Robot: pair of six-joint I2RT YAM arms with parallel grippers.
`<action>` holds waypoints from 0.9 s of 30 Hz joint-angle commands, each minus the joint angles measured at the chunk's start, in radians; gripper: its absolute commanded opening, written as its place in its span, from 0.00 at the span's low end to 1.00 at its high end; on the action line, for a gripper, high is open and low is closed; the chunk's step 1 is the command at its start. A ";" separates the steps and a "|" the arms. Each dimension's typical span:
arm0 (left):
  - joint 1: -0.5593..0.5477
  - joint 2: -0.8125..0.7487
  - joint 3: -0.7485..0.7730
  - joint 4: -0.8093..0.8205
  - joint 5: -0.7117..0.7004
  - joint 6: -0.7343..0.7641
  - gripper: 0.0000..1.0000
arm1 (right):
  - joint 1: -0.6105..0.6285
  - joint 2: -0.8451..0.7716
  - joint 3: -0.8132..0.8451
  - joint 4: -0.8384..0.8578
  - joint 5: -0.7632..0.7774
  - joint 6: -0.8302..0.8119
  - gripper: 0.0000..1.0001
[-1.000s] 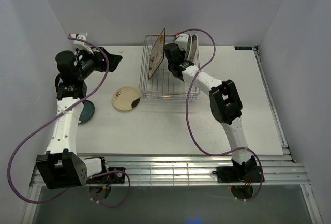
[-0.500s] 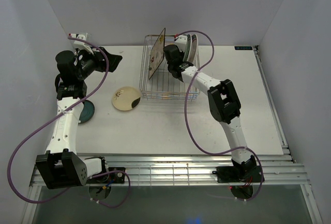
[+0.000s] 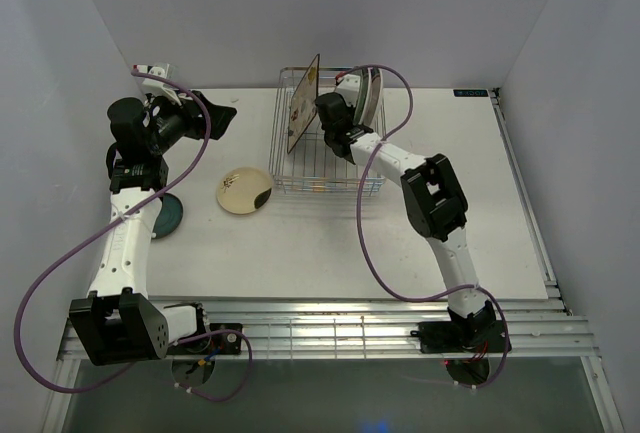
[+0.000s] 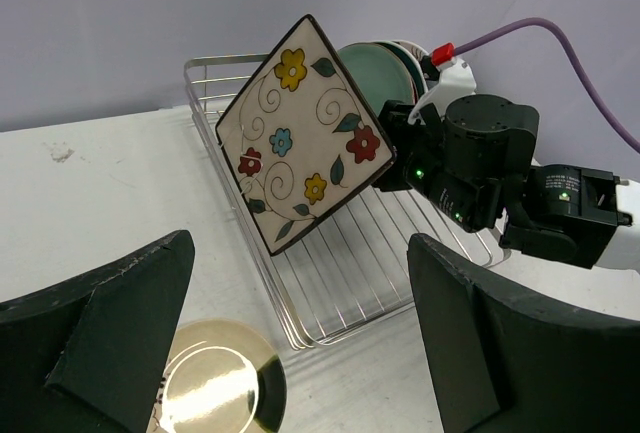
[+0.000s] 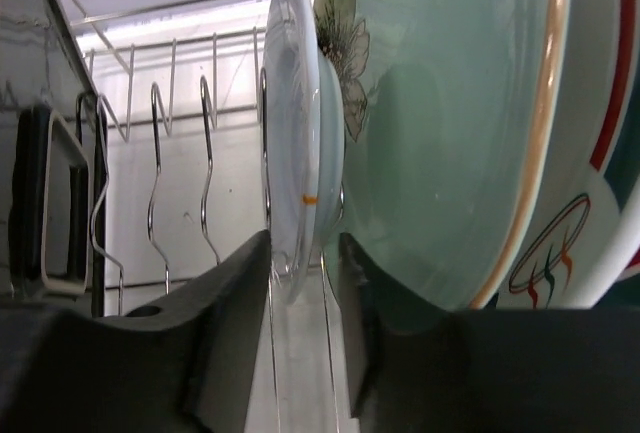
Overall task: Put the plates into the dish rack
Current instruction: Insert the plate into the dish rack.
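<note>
The silver wire dish rack stands at the back of the table. My right gripper reaches into it, jaws slightly parted, open, loosely on either side of the lower rim of a small blue-grey plate that stands upright between prongs. Beside it stand the pale green plate and a white plate with a teal-red rim. The square floral plate leans upright at the rack's left. A cream-gold plate and a dark teal plate lie on the table. My left gripper hovers wide open and empty.
The left arm's forearm hangs over part of the dark teal plate. Upright wire prongs stand free to the left of the blue-grey plate. A purple cable loops above the rack.
My right gripper's jaws have parted from the blue-grey plate's rim, and its wrist has shifted slightly left. The left arm has not moved.
</note>
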 commanded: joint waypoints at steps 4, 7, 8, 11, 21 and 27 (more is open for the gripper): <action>-0.005 -0.008 -0.006 0.003 0.013 0.008 0.98 | 0.017 -0.129 -0.062 0.071 -0.001 -0.010 0.42; -0.004 -0.008 -0.006 0.001 0.011 0.012 0.98 | 0.023 -0.180 -0.131 0.108 -0.002 -0.014 0.43; -0.005 -0.008 -0.006 0.003 0.011 0.012 0.98 | 0.025 -0.206 -0.146 0.114 -0.001 -0.016 0.43; -0.005 -0.005 -0.008 0.003 0.010 0.015 0.98 | 0.031 -0.267 -0.215 0.138 -0.008 -0.020 0.44; -0.005 0.049 0.011 -0.014 0.025 0.027 0.98 | 0.057 -0.486 -0.493 0.258 -0.062 -0.069 0.68; -0.004 0.095 0.025 -0.025 0.013 0.039 0.98 | 0.078 -0.626 -0.693 0.339 -0.096 -0.082 0.70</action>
